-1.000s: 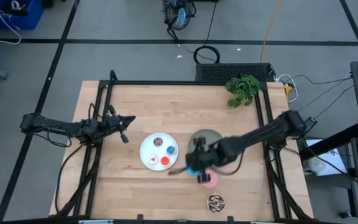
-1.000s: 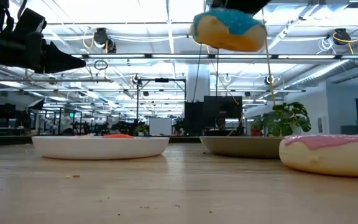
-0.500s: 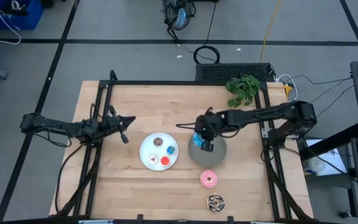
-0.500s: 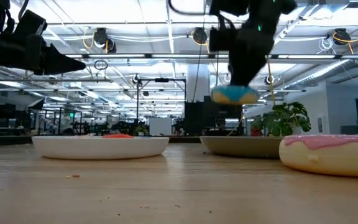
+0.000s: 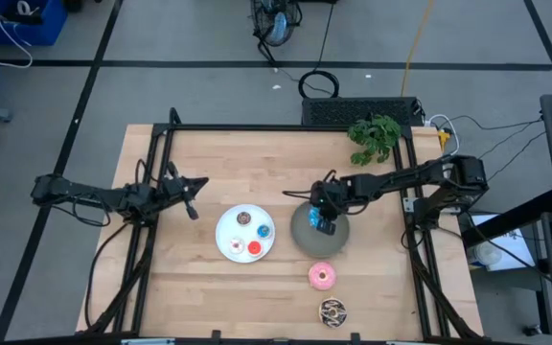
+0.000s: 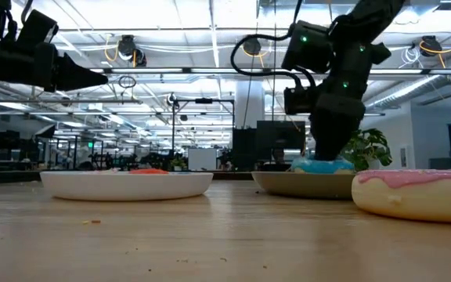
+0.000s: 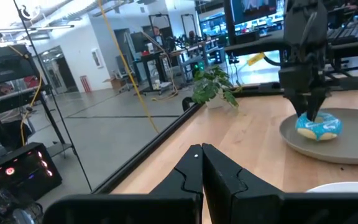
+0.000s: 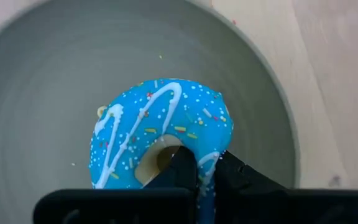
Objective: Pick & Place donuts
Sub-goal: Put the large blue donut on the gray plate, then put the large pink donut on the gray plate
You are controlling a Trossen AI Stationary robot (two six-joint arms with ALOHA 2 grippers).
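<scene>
A blue-iced donut [image 8: 160, 134] with white stripes and sprinkles lies in the grey plate [image 5: 305, 235]. My right gripper [image 5: 325, 223] is shut on it from above. A pink donut [image 5: 322, 276] and a brown sprinkled donut [image 5: 333, 310] lie flat on the table, nearer the front edge. The white plate [image 5: 228, 233] carries several tiny donuts, among them a red one [image 5: 254, 248] and a brown one [image 5: 244, 218]. My left gripper [image 5: 192, 213] waits shut above the table's left side, touching nothing. My right gripper pinches the blue donut's ring wall [image 8: 207, 163], with one finger [image 8: 180, 167] in the hole and the other [image 8: 241, 175] outside. The fingers slant steeply down from above. The donut [image 7: 317, 126] sits on the grey plate's floor under them, iced side up.
A small green plant [image 5: 374, 137] stands at the table's far right corner. A black frame [image 5: 286, 128] runs along the far edge and both sides. Bare wood lies between the white plate and the front edge.
My right gripper has carried the blue donut from high over the pink donut toward the far edge. It then sank over the grey plate. The donut, lifted clear before, now sits in the plate. The gripper stays shut on it.
</scene>
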